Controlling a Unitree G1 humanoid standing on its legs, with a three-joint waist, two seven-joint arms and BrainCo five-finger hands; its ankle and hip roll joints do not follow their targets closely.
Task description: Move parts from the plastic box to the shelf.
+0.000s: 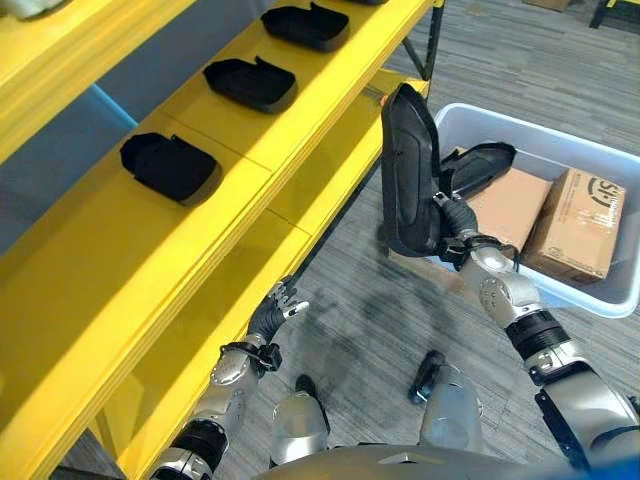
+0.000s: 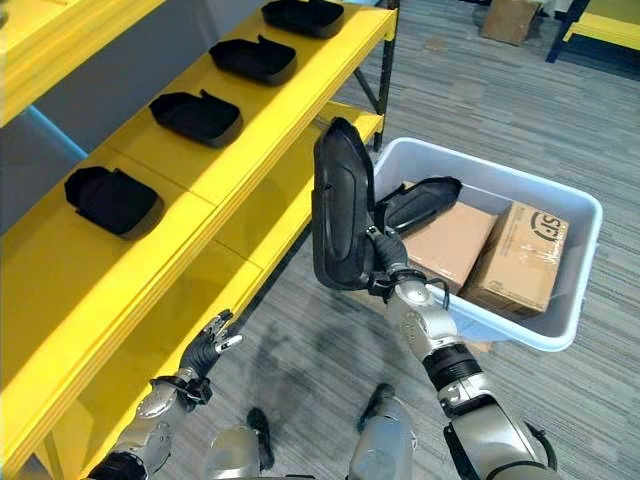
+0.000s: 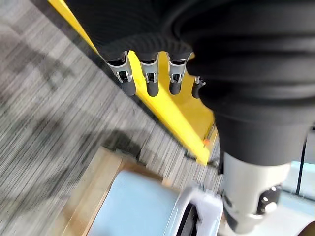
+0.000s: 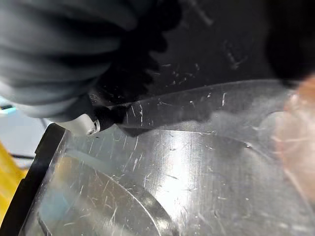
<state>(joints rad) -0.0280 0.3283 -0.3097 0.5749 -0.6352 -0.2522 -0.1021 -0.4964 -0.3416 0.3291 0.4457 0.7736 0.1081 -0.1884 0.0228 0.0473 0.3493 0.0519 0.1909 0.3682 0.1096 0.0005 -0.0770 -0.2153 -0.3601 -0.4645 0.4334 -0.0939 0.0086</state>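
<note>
**Right hand lifts a black part beside the box**

Your right hand [image 2: 385,255] is curled round the lower edge of a black part [image 2: 340,205], holding it upright in the air between the yellow shelf [image 2: 235,165] and the plastic box [image 2: 560,310]. Another black piece [image 2: 420,203] and two cardboard cartons [image 2: 520,255] lie in the box. Four black parts [image 2: 195,117] sit in a row on the shelf. Your left hand [image 2: 205,348] hangs low by the shelf's lower board, fingers loosely spread, holding nothing.

A yellow shelf [image 2: 200,180] is carrying 4 black parts [image 2: 112,200] lying in a row along its upper board. A pale plastic box [image 2: 560,300] is sitting on a cardboard carton just beside it.
</note>
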